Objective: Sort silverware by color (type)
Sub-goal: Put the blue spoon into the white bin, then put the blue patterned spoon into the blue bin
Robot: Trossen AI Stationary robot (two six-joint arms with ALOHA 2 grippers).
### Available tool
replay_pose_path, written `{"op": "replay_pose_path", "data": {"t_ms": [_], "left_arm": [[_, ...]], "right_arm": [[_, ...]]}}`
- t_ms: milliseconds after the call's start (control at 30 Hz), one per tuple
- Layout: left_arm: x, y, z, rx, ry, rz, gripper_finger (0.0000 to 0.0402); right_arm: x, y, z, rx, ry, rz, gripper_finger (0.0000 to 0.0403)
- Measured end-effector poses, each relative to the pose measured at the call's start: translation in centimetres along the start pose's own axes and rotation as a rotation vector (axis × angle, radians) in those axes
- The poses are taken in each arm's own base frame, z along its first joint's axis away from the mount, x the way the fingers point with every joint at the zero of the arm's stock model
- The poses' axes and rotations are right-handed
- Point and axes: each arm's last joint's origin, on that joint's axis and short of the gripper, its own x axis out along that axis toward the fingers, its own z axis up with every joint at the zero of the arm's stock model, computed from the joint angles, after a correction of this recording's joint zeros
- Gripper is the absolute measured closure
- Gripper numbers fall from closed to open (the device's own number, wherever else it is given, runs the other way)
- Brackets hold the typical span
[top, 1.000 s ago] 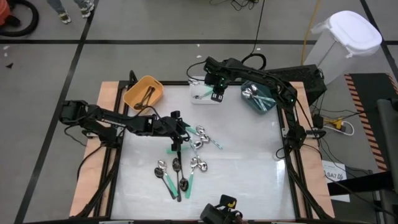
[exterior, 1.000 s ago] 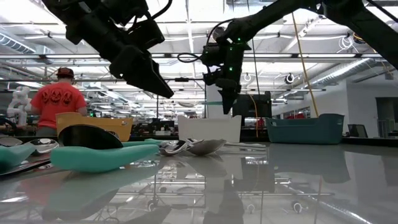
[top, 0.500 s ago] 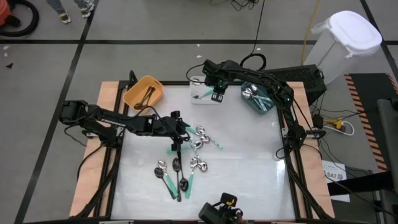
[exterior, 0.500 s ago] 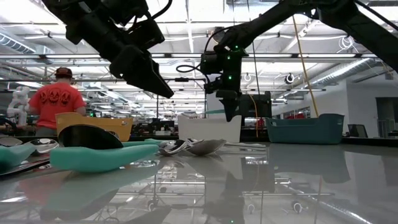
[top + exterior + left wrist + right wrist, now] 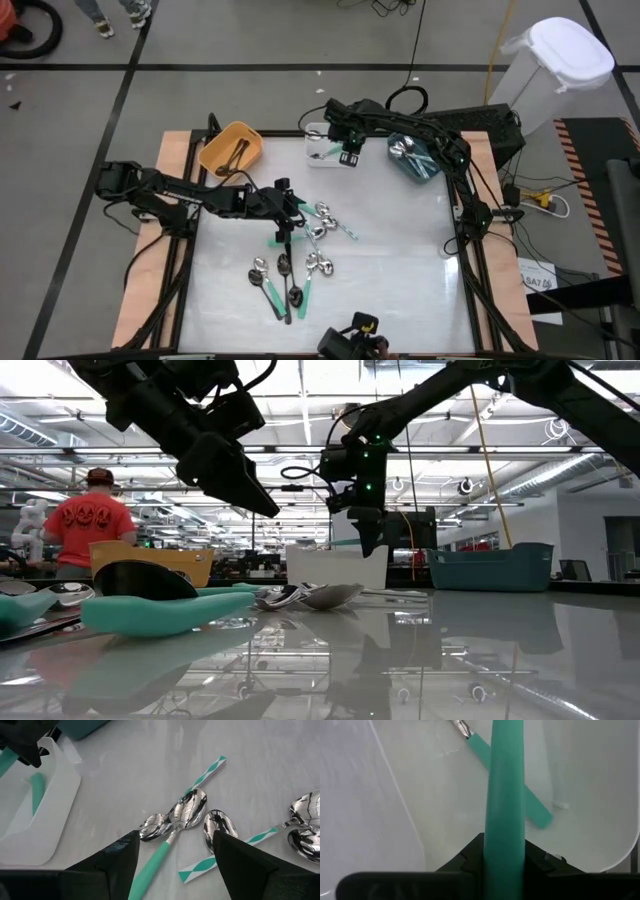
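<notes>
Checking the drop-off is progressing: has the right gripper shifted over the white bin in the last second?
No. In the high view the right gripper, shut on a mint-green spoon, held its place over the white bin.

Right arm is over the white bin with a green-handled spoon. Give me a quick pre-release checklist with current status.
1. Right tool shut on the mint-green spoon: ok.
2. Spoon positioned over the white bin: ok, the wrist view shows the bin floor beneath it.
3. Bin matches the color: ok, another mint-green-handled spoon already lies inside.
4. Spoon low enough for a gentle drop: cannot tell.
5. Left tool out of the way: ok, it is open over the spoon pile at mid-table.
6. Bin upright and seated on the table: ok in the high view.
</notes>
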Motion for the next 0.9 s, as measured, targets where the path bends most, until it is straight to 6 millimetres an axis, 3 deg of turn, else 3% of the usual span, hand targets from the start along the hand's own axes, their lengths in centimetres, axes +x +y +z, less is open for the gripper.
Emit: {"op": "replay_pose_path", "data": {"t_ms": [467, 667, 900], "left_arm": [[0.0, 0.0, 0.0, 0.002, 0.001, 0.000, 0.0149], [0.0, 0.0, 0.0, 0.002, 0.002, 0.000, 0.0149], [0.0, -0.1, -0.4, -0.011, 0.039, -0.006, 0.0149]], "right_arm": [[-0.8, 1.0, 0.4, -0.027, -0.016, -0.058, 0.0230], [-5.6, 3.1, 0.2, -0.041, -0.123, -0.072, 0.0224], [-11.0, 8.0, -1.0, -0.086, -0.217, -0.052, 0.0232]]}}
